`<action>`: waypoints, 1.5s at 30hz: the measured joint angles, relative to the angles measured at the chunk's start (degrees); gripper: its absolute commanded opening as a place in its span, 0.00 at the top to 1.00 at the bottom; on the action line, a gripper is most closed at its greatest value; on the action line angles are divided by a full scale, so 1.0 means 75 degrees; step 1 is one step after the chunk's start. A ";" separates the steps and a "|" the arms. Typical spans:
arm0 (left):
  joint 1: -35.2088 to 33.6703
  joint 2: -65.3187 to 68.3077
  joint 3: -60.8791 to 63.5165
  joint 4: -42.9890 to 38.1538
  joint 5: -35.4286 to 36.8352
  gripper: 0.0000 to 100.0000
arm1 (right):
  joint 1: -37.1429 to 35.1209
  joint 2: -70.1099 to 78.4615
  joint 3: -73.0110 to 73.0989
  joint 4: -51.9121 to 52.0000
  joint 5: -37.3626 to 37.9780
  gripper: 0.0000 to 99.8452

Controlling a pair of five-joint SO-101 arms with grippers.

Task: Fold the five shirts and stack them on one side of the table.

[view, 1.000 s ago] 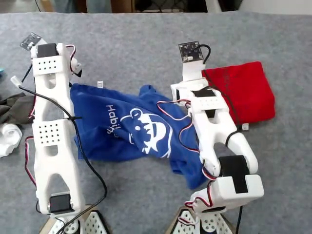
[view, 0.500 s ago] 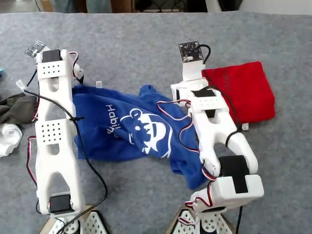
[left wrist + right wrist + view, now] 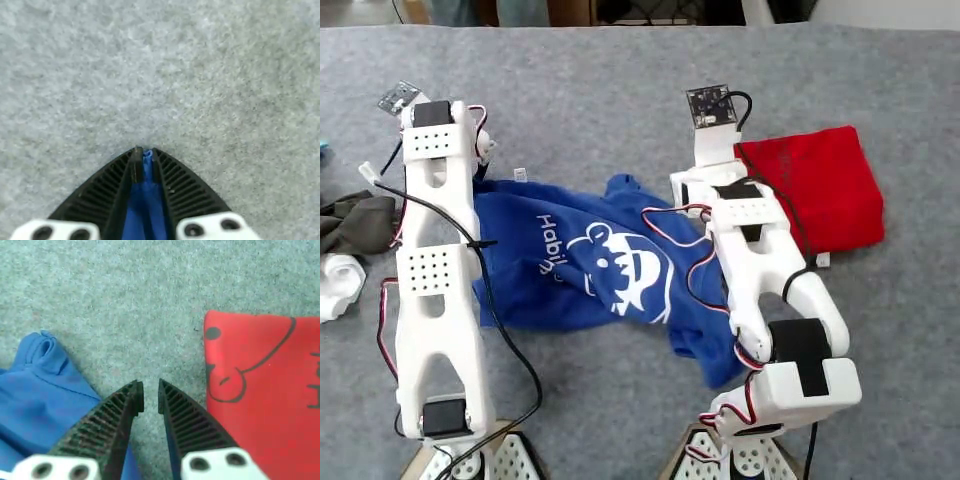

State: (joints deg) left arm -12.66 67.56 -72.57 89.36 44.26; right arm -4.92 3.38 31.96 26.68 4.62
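We saw left gripper (image 3: 143,152) clamped on the blue shirt (image 3: 145,210) edge, right gripper (image 3: 150,396) jaws narrowly apart, holding nothing, above table (image 3: 125,300) beside red shirt (image 3: 260,390).

The crumpled blue cotton shirt (image 3: 590,265) lies spread across the middle of the grey felt-covered table (image 3: 620,90), with the folded red cotton shirt (image 3: 825,190) near it to the right and slightly farther back, and a dark crumpled garment (image 3: 350,220) at the left edge, a white cloth bundle (image 3: 338,280) just in front of it.
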 measured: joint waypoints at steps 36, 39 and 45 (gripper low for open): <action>-0.4114 -0.8545 0.8826 0.1500 -0.7244 0.97 | -0.1864 0.0023 -0.1969 0.2508 -0.0152 0.94; -0.4782 -0.8897 0.9342 0.1500 -0.7924 0.97 | -0.2192 0.0035 -0.1969 0.2544 -0.0316 0.92; -0.5462 -0.8967 0.9916 0.1465 -0.8299 0.97 | -0.3259 0.0316 -0.1981 0.2544 -0.0481 0.80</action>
State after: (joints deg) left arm -53.63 0.31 1.80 100.35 -17.98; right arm -29.36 5.76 17.10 45.76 1.01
